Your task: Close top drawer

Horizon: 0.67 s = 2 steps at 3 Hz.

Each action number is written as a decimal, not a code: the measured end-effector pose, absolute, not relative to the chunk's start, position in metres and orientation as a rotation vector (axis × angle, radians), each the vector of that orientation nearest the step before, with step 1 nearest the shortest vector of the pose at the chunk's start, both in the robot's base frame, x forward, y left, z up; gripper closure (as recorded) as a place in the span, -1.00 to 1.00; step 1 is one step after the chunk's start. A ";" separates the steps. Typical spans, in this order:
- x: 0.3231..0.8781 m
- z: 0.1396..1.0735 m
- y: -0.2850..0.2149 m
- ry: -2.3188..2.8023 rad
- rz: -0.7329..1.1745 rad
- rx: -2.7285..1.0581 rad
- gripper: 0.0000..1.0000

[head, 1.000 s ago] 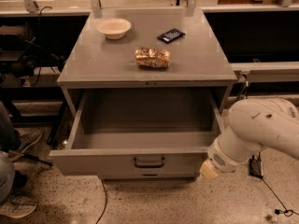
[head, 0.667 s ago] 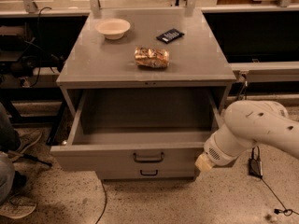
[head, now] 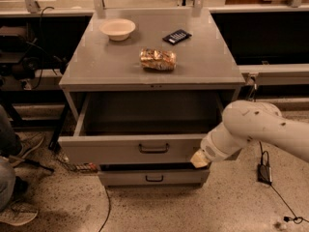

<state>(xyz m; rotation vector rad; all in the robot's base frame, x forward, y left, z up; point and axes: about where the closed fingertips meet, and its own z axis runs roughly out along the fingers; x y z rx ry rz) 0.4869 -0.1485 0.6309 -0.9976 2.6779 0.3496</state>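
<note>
Camera view: the one view, looking down at the cabinet front.
Cabinet top (head: 203,57): grey and flat, carrying three loose items.
Bowl (head: 118,28): pale, upright at the back left of the top; only its own pale inner surface shows.
Snack packet (head: 158,59): shiny, lying near the middle of the top, well apart from the bowl.
Dark flat device (head: 177,36): at the back, right of the bowl and behind the packet.
Top drawer (head: 111,151): partly pulled out beneath the cabinet top. Its cavity is in shadow, and only grey walls and floor are seen.
Drawer handle (head: 154,148): small and dark, at the centre of the front panel.
Lower drawer (head: 183,178): beneath the top drawer, its front set further back.
Gripper (head: 199,159): at the lower right corner of the top drawer's front panel, touching or just short of it, and right of the handle.
Pincer state: cannot tell.
Arm (head: 260,129): white, coming in from the right, beside the drawer's right end.
Bystander's shoe (head: 17,211): on the floor at far left.
Power brick (head: 264,174): on the floor at right, with its cable.
Change since 0.7 s ago: the drawer front sits further in under the top, less of the cavity is exposed, and the gripper has gone in with it.
</note>
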 end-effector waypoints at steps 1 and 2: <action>0.512 0.622 -0.126 2.630 0.380 -1.028 1.00; 0.540 0.619 -0.106 2.572 0.386 -1.051 1.00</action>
